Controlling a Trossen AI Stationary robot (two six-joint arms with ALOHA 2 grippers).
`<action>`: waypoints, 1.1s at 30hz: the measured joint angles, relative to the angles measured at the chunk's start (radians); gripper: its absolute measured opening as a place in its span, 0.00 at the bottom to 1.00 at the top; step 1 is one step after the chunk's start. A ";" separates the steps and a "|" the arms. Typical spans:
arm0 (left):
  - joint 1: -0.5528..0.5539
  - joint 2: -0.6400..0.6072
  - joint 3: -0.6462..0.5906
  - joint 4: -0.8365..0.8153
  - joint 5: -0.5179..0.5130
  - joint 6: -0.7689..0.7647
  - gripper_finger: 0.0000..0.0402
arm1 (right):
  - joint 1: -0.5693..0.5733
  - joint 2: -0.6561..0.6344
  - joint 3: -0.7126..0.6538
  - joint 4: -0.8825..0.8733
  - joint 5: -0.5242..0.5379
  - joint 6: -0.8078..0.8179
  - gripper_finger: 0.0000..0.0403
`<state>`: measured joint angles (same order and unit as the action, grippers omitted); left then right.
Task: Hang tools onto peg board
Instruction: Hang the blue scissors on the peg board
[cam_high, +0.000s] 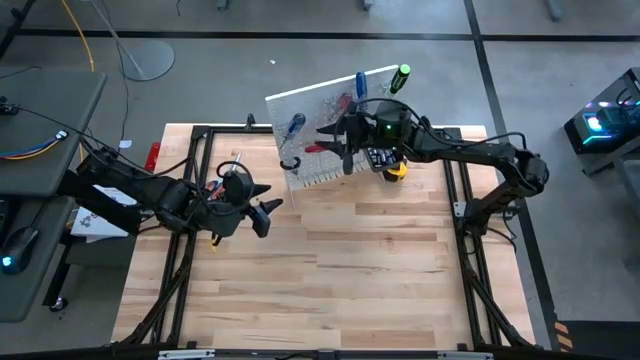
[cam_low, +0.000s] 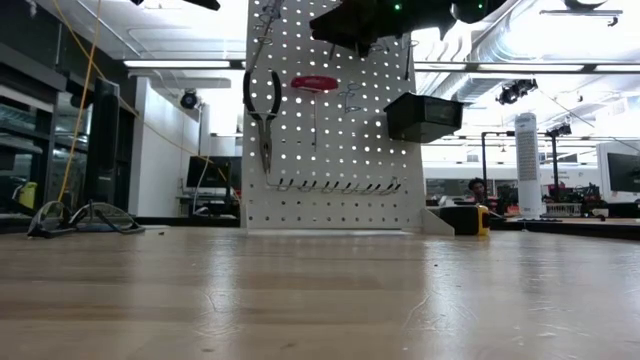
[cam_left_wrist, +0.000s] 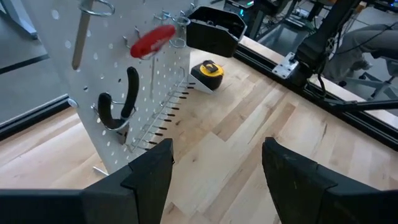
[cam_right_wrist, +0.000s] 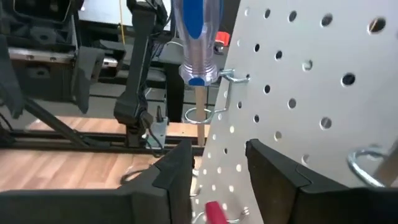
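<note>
The white peg board (cam_high: 330, 120) stands at the table's far middle, leaning back. On it hang dark-handled pliers (cam_low: 262, 105), a red-handled screwdriver (cam_low: 314, 84) and a blue-and-clear-handled screwdriver (cam_right_wrist: 195, 43). That screwdriver's handle sits on a wire ring hook (cam_right_wrist: 229, 76) and its shaft passes down through a lower ring. My right gripper (cam_right_wrist: 217, 165) is open just below and in front of that screwdriver, at the board's face, with nothing between its fingers. My left gripper (cam_high: 268, 208) is open above the table's left half, facing the board.
A black bin (cam_low: 423, 115) is attached to the board's right side, and a row of bare hooks (cam_low: 335, 186) runs along its lower part. A yellow tape measure (cam_high: 396, 170) lies by the board's foot. Black frame rails (cam_high: 190, 250) line the table's sides. Bare wood lies toward the near edge.
</note>
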<state>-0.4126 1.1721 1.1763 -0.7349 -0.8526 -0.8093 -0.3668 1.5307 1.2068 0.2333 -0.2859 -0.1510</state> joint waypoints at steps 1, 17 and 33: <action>0.000 0.000 0.000 -0.001 0.009 0.000 0.57 | 0.000 -0.001 0.000 -0.004 -0.002 0.025 0.36; 0.026 0.080 0.000 -0.469 0.249 -0.381 0.57 | 0.066 -0.176 0.000 -0.240 -0.131 0.246 0.36; 0.501 0.292 -0.098 -0.654 0.370 -0.396 0.57 | 0.180 -0.319 0.000 -0.274 0.121 0.285 0.35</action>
<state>0.0889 1.4639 1.0783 -1.3886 -0.4825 -1.2049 -0.1863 1.2118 1.2068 -0.0402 -0.1650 0.1341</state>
